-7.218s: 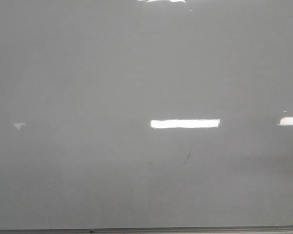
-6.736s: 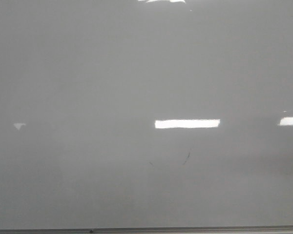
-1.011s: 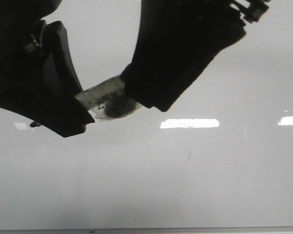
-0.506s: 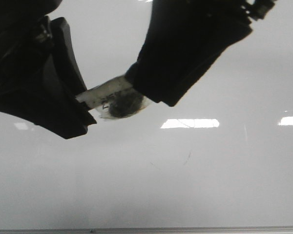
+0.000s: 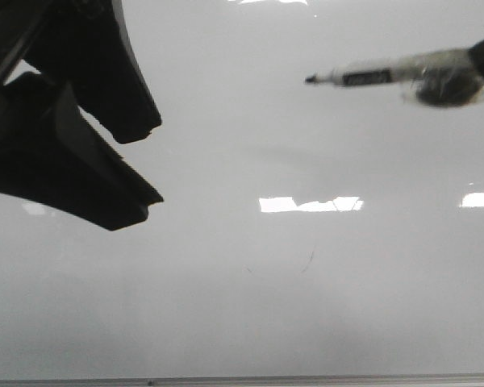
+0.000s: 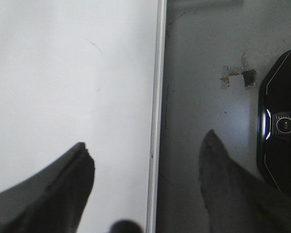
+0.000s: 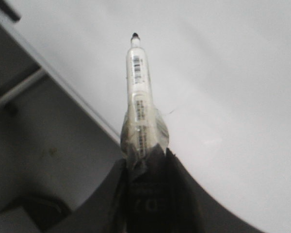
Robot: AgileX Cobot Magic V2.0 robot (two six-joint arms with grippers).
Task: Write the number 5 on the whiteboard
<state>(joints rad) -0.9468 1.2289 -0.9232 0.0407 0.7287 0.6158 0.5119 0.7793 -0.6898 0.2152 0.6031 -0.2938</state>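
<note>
Looking forward, my left gripper [image 5: 149,161], black and broad, hangs at the upper left with its two fingers spread and nothing between them; I judge it is kept off to the side so the writing area is free. From the right edge a white-barrelled marker pen with a dark uncapped tip [image 5: 387,76] reaches in above the large glossy pale grey whiteboard [image 5: 242,322], pointing left, its tip off the surface as far as I can tell. No number 5 is drawn; I see only faint scratches below the bright rectangular reflection [image 5: 310,204]. In the left wrist view the fingers [image 6: 68,194] are parted and empty, straddling the board's thin metal edge [image 6: 157,97]; beside it lies a grey tabletop [image 6: 203,48] with tape scraps [image 6: 237,77] and a black rounded device [image 6: 281,126]. In the right wrist view my right gripper [image 7: 145,170] is clenched on the marker's taped rear end, barrel lined up with the fingers so the tip leads. Nothing stands between tip and board.
</note>
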